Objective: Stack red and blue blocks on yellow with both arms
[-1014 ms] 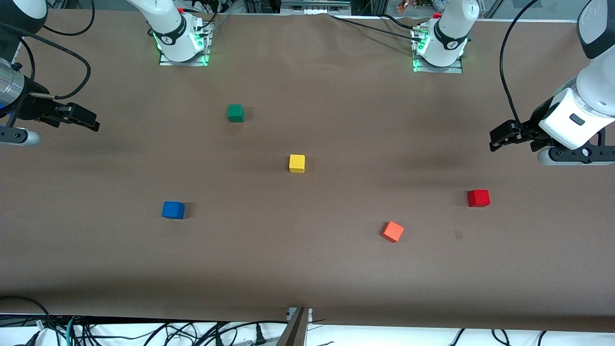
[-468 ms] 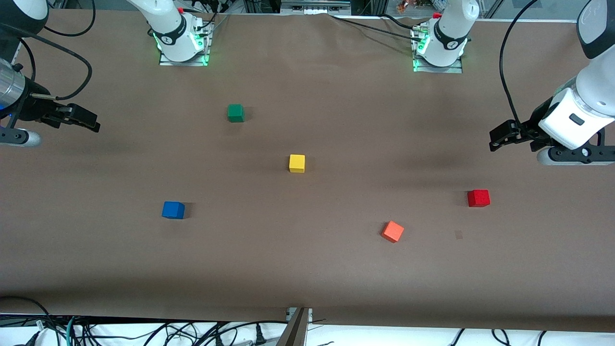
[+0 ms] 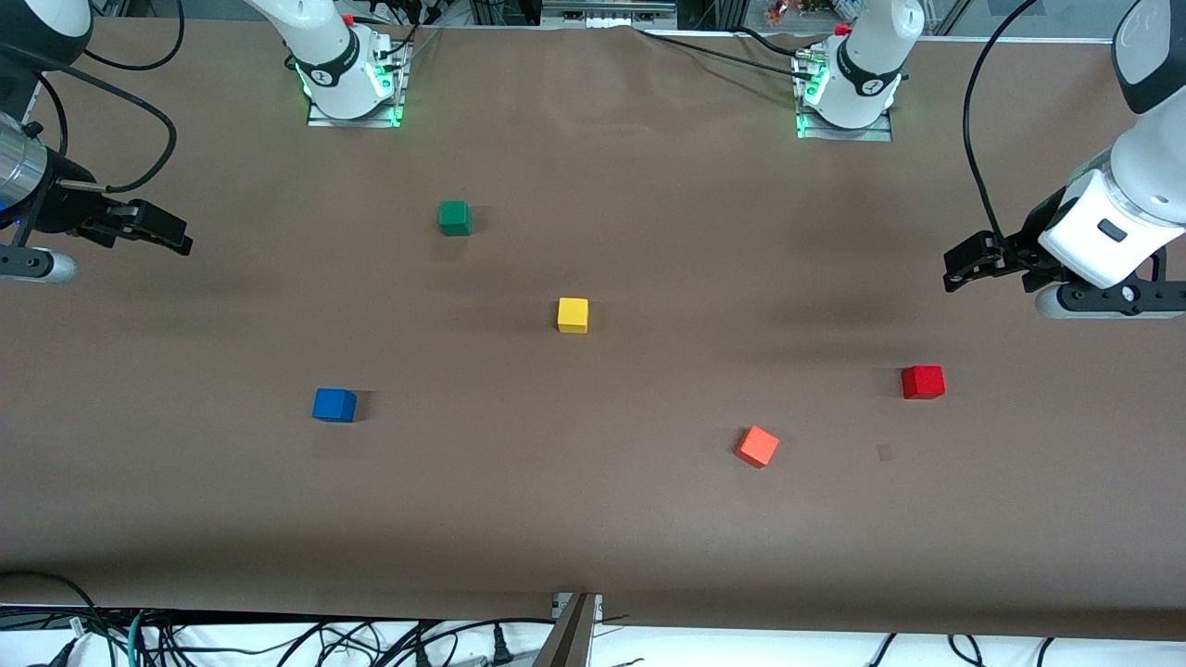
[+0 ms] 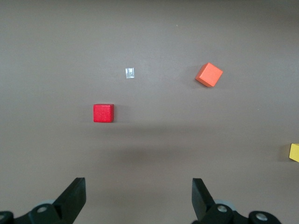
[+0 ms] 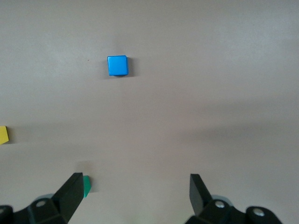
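The yellow cube sits alone near the table's middle; its edge shows in the left wrist view and the right wrist view. The red block lies toward the left arm's end, nearer the front camera than the yellow cube. The blue block lies toward the right arm's end. My left gripper hangs open and empty at its end of the table. My right gripper hangs open and empty at its own end.
An orange-red cube lies tilted between the red block and the table's middle, nearest the front camera. A green cube sits toward the robots' bases. A small pale tape mark lies beside the red block.
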